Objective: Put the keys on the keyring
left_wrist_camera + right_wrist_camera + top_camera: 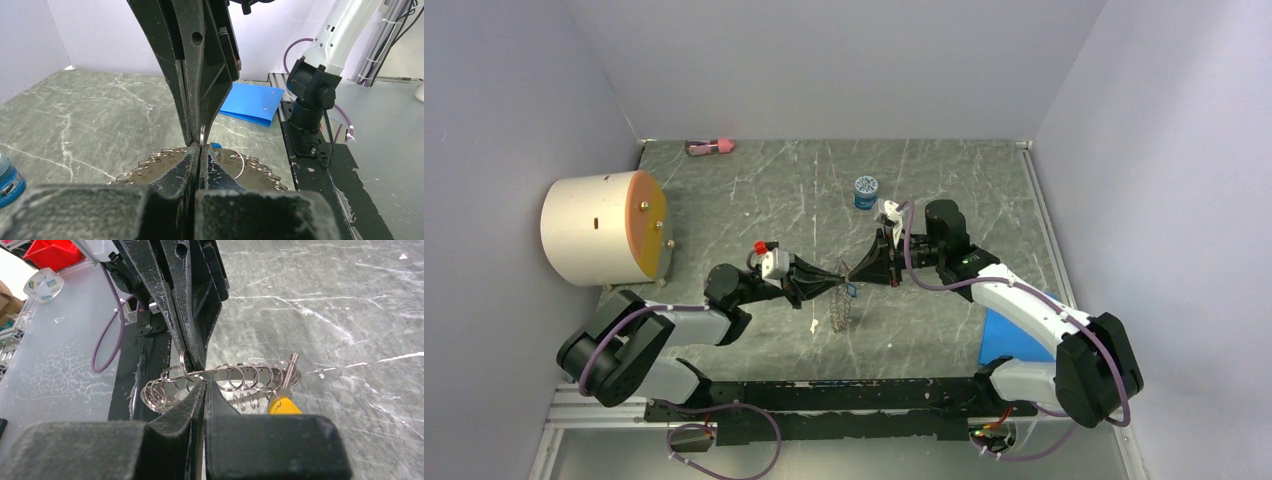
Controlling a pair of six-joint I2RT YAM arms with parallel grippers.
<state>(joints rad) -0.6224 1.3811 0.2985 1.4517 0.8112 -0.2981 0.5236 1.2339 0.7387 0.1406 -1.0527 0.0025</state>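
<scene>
The keyring [842, 312] hangs between my two grippers above the middle of the table. It is a flat metal loop edged with several small rings [240, 375]. My left gripper [839, 277] comes in from the left and my right gripper [852, 275] from the right, tip to tip. In the left wrist view the left gripper [200, 148] is shut on the keyring [150, 170], and a blue key head [216, 146] peeks out beside the tips. In the right wrist view the right gripper [204, 385] is shut on the loop's edge. A yellow-headed key [284, 406] hangs from the loop's right end.
A small blue jar [866, 191] stands behind the grippers. A white cylinder with an orange face [604, 228] lies at the left. A pink object [709, 147] is by the back wall. A blue sheet [1009, 340] lies near the right arm's base. A black rail [844, 395] runs along the near edge.
</scene>
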